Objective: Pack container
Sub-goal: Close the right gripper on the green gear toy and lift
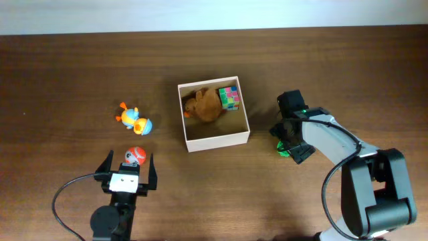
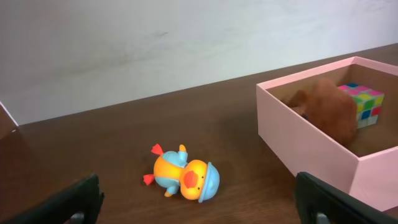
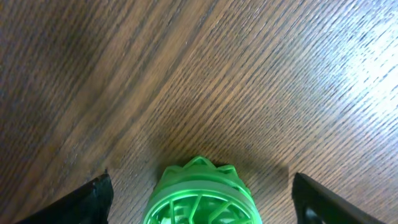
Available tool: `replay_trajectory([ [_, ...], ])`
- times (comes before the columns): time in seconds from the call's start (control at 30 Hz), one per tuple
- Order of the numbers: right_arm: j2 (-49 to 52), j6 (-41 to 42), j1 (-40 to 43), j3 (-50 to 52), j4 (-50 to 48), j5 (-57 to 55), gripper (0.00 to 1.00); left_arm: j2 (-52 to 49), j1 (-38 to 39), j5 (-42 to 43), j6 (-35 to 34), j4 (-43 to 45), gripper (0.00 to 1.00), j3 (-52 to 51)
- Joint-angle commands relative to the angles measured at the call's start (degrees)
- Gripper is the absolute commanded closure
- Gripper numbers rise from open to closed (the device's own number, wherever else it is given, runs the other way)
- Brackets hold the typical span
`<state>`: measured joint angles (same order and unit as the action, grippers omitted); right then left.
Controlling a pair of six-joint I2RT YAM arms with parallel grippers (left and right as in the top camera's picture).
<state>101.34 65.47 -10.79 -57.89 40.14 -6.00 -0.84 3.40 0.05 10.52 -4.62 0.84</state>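
Observation:
The container point(image 1: 215, 141) is a square cream-walled box at the table's middle; it also shows in the left wrist view point(image 2: 311, 140). Inside lie a brown plush toy point(image 1: 204, 106) and a multicoloured cube point(image 1: 229, 97). An orange-and-blue duck toy point(image 1: 135, 119) lies left of it and shows in the left wrist view point(image 2: 183, 178). A red-and-white ball toy point(image 1: 136, 156) lies on the table below my open left gripper point(image 1: 127, 165). My right gripper point(image 1: 289, 141) is open over a green toothed wheel toy point(image 3: 200, 194), fingers on either side, apart from it.
The table is dark brown wood point(image 1: 67, 73). A pale wall point(image 2: 155, 43) rises behind the table's far edge. A black cable point(image 1: 63, 197) loops beside the left arm at the front left.

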Motion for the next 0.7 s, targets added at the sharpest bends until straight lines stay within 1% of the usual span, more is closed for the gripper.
replay_trajectory([
  [0.0, 0.4, -0.5, 0.3, 1.0, -0.5, 0.9, 0.2, 0.5, -0.2, 0.4, 0.7, -0.1, 0.01, -0.3],
  [0.17, 0.4, -0.5, 0.3, 2.3, -1.8, 2.3, 0.33, 0.5, -0.2, 0.4, 0.7, -0.1, 0.01, -0.3],
  [0.37, 0.4, -0.5, 0.3, 3.3, -3.0, 3.0, 0.41, 0.5, -0.2, 0.4, 0.7, -0.1, 0.01, -0.3],
  [0.53, 0.4, -0.5, 0.3, 3.3, -3.1, 3.0, 0.5, 0.5, -0.2, 0.4, 0.7, -0.1, 0.01, -0.3],
  [0.67, 0.4, -0.6, 0.3, 3.3, -3.3, 3.0, 0.54, 0.5, -0.2, 0.4, 0.7, -0.1, 0.01, -0.3],
])
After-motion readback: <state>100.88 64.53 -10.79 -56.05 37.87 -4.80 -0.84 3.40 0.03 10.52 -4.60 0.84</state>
